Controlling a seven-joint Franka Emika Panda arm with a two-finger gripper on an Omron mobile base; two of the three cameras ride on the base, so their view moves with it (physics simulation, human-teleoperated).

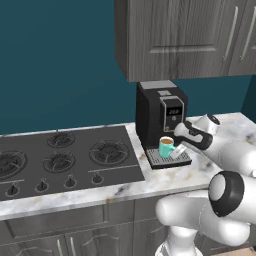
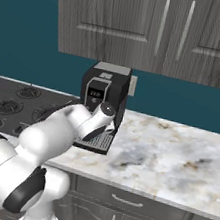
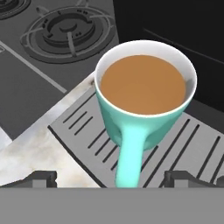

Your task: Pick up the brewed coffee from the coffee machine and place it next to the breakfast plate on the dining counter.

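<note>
Counter edge: the marbled counter (image 1: 165, 182) runs along the front; the coffee machine (image 1: 159, 112) stands at its back against the teal wall, under the grey wall cabinets (image 1: 190, 35).
Left side: the black gas hob (image 1: 60, 160) lies just beside the machine's drip tray (image 1: 167, 159), with only a narrow strip of marble between them.
Right side: a wide bare stretch of marble (image 2: 175, 153) opens to the right of the machine.
Overhead: the cabinet bottom hangs close above the machine's top.
Mug: the teal mug (image 3: 144, 105) of brown coffee sits upright on the slatted drip tray, in front of the machine's black body, its handle (image 3: 130, 159) pointing straight at the hand.
Gripper: the gripper (image 3: 111, 177) is low at the tray's front, fingers spread wide, one fingertip (image 3: 39, 177) on each side of the handle and clear of it; it holds nothing.
Gap to mug: the handle seems to reach in between the fingertips, though the grey band hides its end.
</note>
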